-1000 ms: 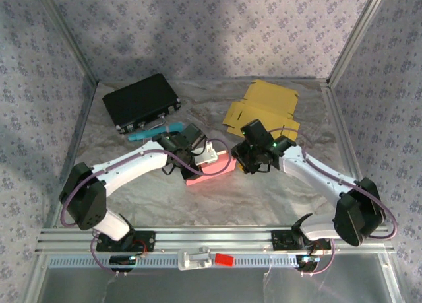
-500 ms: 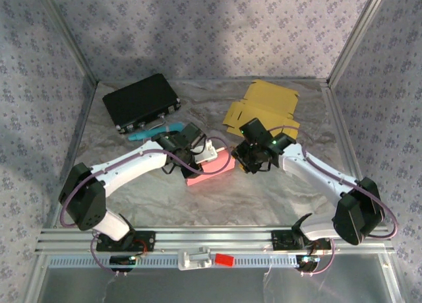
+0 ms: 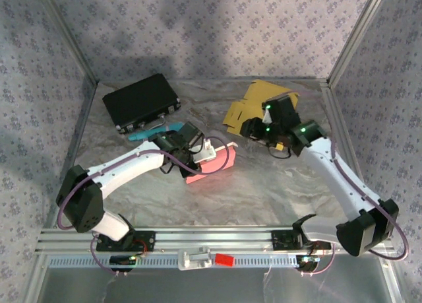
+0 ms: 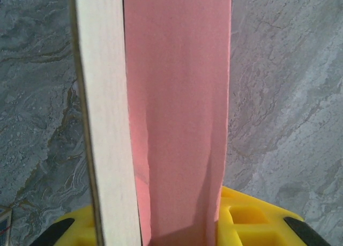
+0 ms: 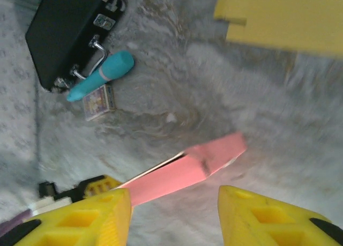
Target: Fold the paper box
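Top external had the pink box (image 3: 212,166) sitting near the middle of the table (image 3: 277,197), part-formed, with one pale-lined flap up off the surface. Left wrist showed that flap running straight between the fingers of the left gripper (image 4: 161,230), and they were pinched on it, so the box was in hand on that side.

By the look of it, this is thin card: light, stiff across a panel, willing to bend only at the creases, and quick to dent or slide on the smooth cover. The best hold looks to be a flap edge close to its crease, with the base pinned by the other arm.

Out toward the far right corner, the right gripper (image 3: 254,128) hovered at the near edge of the yellow sheets (image 3: 267,101), fingers spread, nothing between them.

Over at the far left corner lay a black case (image 3: 140,101), with a teal pen (image 3: 155,131) just beside its near edge and a small card (image 5: 99,102) by the pen.
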Controlling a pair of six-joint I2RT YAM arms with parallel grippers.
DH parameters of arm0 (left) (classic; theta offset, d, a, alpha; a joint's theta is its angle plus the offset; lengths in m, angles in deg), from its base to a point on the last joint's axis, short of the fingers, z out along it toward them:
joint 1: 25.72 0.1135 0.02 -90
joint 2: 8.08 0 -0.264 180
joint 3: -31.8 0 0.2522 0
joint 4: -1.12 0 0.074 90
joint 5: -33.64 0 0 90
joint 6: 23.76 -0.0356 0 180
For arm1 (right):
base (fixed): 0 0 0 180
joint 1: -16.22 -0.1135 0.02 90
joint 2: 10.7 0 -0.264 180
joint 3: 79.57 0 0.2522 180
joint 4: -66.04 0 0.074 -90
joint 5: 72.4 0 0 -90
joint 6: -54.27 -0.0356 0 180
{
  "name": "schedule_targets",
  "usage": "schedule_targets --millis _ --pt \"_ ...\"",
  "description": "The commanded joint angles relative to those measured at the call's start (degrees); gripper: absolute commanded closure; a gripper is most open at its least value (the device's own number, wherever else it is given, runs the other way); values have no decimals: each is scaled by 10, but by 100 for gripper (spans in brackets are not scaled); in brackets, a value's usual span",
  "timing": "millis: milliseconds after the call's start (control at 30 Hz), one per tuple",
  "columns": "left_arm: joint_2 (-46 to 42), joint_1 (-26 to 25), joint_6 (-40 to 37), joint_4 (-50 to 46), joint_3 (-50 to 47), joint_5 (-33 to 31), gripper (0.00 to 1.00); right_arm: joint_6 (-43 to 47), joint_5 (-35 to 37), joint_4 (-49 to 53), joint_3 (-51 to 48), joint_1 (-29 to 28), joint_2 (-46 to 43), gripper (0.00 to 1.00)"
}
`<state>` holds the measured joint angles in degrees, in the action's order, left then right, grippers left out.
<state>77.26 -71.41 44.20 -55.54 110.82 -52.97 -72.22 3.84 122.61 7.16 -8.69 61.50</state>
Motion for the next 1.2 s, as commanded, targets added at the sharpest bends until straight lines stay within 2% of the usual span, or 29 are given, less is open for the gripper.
schedule_targets --millis 0,133,367,533,633,1167 --pt "-20 6 -21 -7 -9 18 76 257 -70 70 20 32 35 54" --pt "-31 9 -33 -6 -21 22 76 344 -66 107 51 26 85 56" --pt "-29 13 -46 -17 -25 35 76 422 -18 103 63 -50 142 54" --pt "-29 17 -47 -17 -23 35 75 445 -12 106 83 -72 175 58" --pt "-26 17 -48 -17 -21 36 75 451 -4 115 93 -74 187 64" --pt "-20 19 -46 -16 -18 44 75 458 34 122 103 -84 202 78"
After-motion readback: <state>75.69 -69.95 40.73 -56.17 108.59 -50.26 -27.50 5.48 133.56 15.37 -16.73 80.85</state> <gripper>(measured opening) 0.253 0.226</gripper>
